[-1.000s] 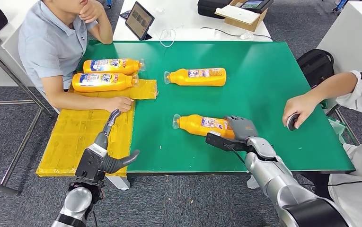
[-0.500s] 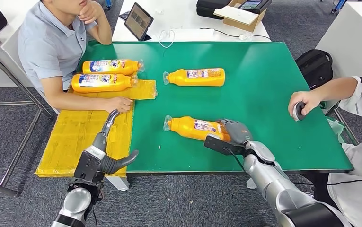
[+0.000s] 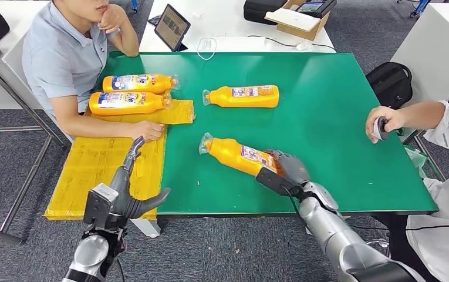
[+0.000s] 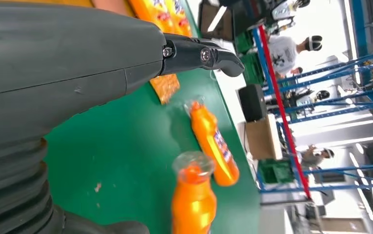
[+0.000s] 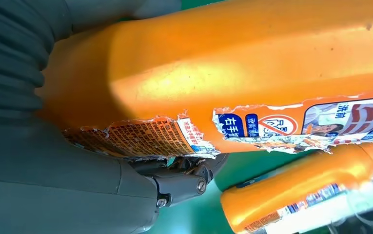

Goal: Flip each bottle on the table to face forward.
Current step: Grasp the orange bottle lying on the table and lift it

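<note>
Bottles point(image 3: 129, 101) beside person's hand point(image 3: 148, 128)

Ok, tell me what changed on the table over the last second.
The right hand, gripping the base of the nearest bottle, swung it: its capped end moved left and away from the robot, so it now lies diagonally instead of roughly level. The person's hand at the right drew back toward the table edge. The left hand, the far bottle and the two bottles by the seated person stayed put.
</note>
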Controlling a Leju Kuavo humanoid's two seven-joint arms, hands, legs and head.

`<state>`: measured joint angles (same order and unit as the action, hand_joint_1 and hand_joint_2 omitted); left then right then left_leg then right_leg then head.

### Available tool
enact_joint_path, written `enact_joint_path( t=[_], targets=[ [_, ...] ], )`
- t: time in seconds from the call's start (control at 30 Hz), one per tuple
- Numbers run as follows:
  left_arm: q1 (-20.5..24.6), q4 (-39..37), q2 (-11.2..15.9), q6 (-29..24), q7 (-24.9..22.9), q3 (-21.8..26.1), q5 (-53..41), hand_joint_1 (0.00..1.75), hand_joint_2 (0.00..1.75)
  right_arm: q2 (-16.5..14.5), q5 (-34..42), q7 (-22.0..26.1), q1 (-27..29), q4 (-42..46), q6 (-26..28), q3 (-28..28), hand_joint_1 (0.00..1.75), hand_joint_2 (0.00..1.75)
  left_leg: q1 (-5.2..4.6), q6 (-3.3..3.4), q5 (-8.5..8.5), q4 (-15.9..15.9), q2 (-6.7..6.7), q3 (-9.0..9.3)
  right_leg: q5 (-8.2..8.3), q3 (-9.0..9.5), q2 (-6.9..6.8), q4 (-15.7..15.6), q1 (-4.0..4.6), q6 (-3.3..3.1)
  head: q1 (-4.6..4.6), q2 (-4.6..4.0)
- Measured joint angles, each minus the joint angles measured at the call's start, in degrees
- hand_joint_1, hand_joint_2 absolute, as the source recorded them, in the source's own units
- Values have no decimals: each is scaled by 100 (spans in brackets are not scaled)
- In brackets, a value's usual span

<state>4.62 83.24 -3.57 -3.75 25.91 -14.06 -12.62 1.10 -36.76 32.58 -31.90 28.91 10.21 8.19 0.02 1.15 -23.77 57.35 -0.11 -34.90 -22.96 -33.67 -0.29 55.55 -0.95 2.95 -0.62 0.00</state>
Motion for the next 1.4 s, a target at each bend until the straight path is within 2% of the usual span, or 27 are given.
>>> enact_joint_path(
  t=[0.27,0.4,0.53,0.73,1.0,1.4],
  targets=[
    [-43,-152,-52,305,-117,316,1284,0,175,-241,1067,406,573,880,159,-350,175,175,1,-1,3,0,-3,-33,0,-28,-2,2,0,0,-1,0],
    [-38,-366,-56,360,-118,464,1454,0,175,-306,1335,454,742,1285,211,-404,175,175,-1,0,3,0,-7,-41,0,-33,-4,2,-1,0,0,0],
    [-36,-516,-51,451,-87,543,1371,0,175,-339,1413,526,829,1512,306,-405,175,175,-3,1,2,0,-8,-46,-1,-38,-5,1,-3,1,1,0],
    [-101,-639,-23,1305,-75,546,1451,0,175,-436,1484,715,1034,1991,382,-365,175,175,-3,0,1,0,-7,-48,-1,-42,-4,2,-2,1,1,0],
    [-147,-724,-23,1367,-66,543,1452,0,175,-523,1489,738,1199,2439,419,-286,175,175,-1,0,2,-1,-7,-52,-1,-46,-5,2,-2,0,0,0],
    [-147,-763,-19,1388,-64,542,1452,0,175,-539,1498,738,1267,2604,431,-247,175,175,-2,0,1,0,-8,-54,-1,-47,-5,2,-2,0,0,0]
  ],
)
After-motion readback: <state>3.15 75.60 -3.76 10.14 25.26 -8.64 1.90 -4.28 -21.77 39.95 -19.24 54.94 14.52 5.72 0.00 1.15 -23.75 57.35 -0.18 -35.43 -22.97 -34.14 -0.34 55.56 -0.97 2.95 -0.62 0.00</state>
